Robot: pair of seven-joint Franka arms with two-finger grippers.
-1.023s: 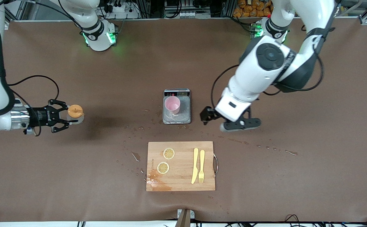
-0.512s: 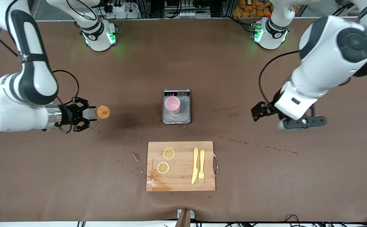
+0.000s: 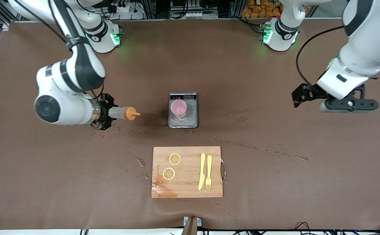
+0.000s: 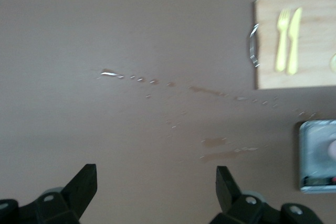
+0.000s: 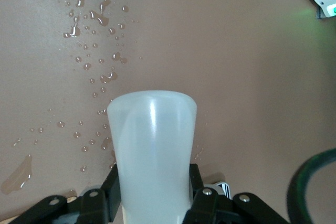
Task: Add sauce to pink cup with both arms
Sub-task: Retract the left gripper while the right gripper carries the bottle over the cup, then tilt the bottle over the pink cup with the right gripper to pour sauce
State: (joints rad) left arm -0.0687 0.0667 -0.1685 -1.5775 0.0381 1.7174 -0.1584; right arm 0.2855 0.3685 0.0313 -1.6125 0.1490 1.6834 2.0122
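Note:
The pink cup (image 3: 178, 108) stands upright on the grey scale tray (image 3: 192, 112) at the middle of the table. My right gripper (image 3: 106, 112) is shut on the sauce bottle (image 3: 122, 113) and holds it on its side above the table. The bottle's orange nozzle cap (image 3: 131, 114) points toward the cup and stops short of the scale. In the right wrist view the whitish bottle (image 5: 152, 140) fills the space between the jaws of my right gripper (image 5: 152, 195). My left gripper (image 3: 299, 96) is open and empty over the table toward the left arm's end, also seen in the left wrist view (image 4: 156, 178).
A wooden cutting board (image 3: 187, 186) lies nearer the front camera than the scale, with two lemon slices (image 3: 174, 159), a yellow knife (image 3: 202, 171) and fork (image 3: 208, 171). Water drops (image 3: 137, 133) dot the brown table around the scale and board.
My right arm has carried the bottle toward the cup and tipped it onto its side. My left arm has drawn away from the scale toward its own end of the table.

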